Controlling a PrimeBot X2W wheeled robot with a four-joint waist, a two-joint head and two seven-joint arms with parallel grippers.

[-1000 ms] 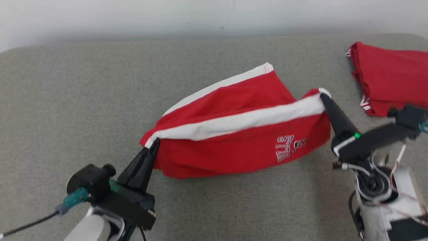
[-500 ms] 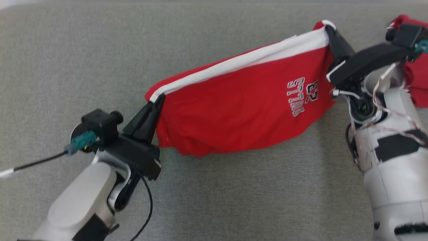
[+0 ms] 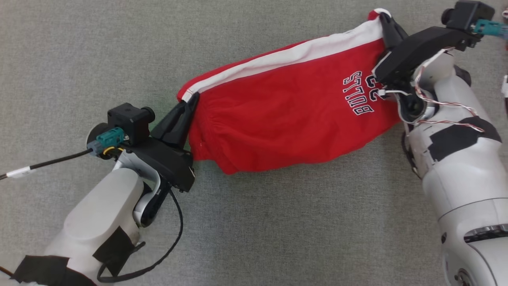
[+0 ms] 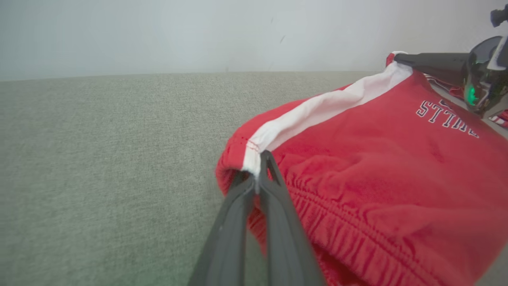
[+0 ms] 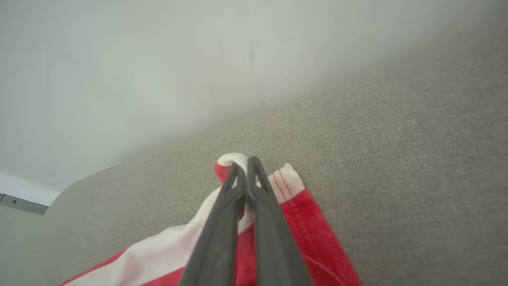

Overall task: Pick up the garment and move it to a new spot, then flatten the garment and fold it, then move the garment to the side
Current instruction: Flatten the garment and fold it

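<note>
Two grippers, both clamped on cloth. Left gripper [image 3: 192,101]: fingers pressed together on the waistband end of the white stripe [image 3: 285,59]. Right gripper [image 3: 384,19]: pinched tight on the stripe's other end, at the leg hem

Garment [image 3: 285,119], red shorts, is strung between them. The stripe is pulled taut along the top and slopes up toward its right-gripper end. The red body sags below the stripe over the grey surface [image 3: 278,230]. Lettering [image 3: 359,97] sits below the stripe, close to that same end

Stage, as I read it: carrying or laying out. Flattening and folding not yet begun

Risks from here:
- Both holds are thin pinches at the stripe's very ends. The right wrist view shows just a small tuft of white past the tips, so a harder pull apart could drag that hem free
- Set down slack, the body could bunch beneath the stripe and the gathered waistband [image 4: 337,226] roll under, making more to smooth out
- With the stripe sloping, one end could land first and twist the cloth

Hard to make out:
- Rear layer and second leg, hidden behind the stripe side
- Whether the lowest fold touches the surface, cannot tell
- How many layers each pinch holds
- Part of the lettering, covered by the right gripper's body
- A red-and-white scrap [image 4: 498,118] beyond the stripe's far end, mostly hidden
</note>
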